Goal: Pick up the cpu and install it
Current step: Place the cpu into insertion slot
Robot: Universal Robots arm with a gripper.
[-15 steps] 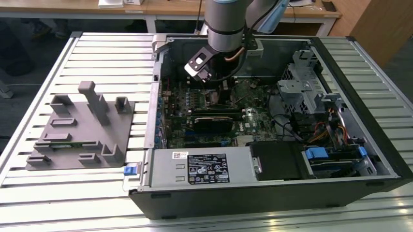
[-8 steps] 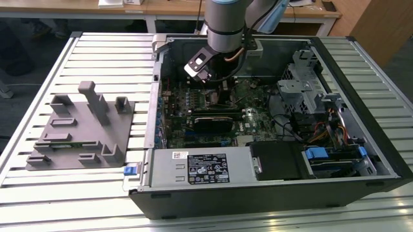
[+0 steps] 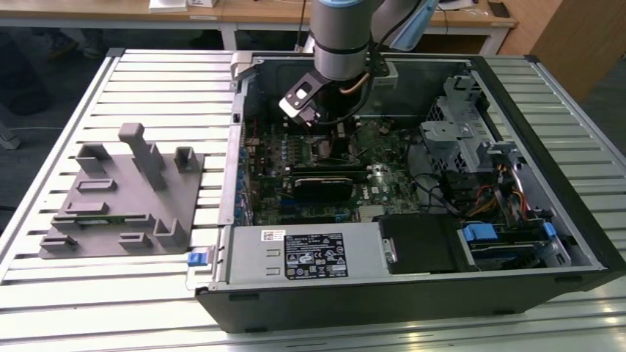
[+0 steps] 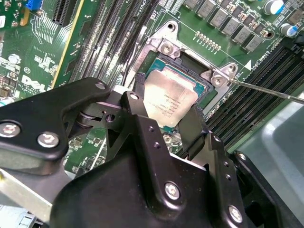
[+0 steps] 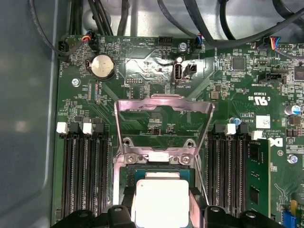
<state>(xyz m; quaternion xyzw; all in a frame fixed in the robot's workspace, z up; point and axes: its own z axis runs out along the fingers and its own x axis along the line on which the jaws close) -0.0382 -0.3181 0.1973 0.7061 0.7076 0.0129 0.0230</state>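
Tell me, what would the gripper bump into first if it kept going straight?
Probably the socket: the gripper points at it, with the cpu between its fingers touching first. The gap is unclear.

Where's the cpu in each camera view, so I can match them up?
Exterior view: look under the gripper, over the motherboard inside the case.
Second wrist view: the cpu between the gripper's fingers, at the socket.
First wrist view: the cpu beside the raised load plate.
Shared landmark: the socket's metal frame, in both wrist views.
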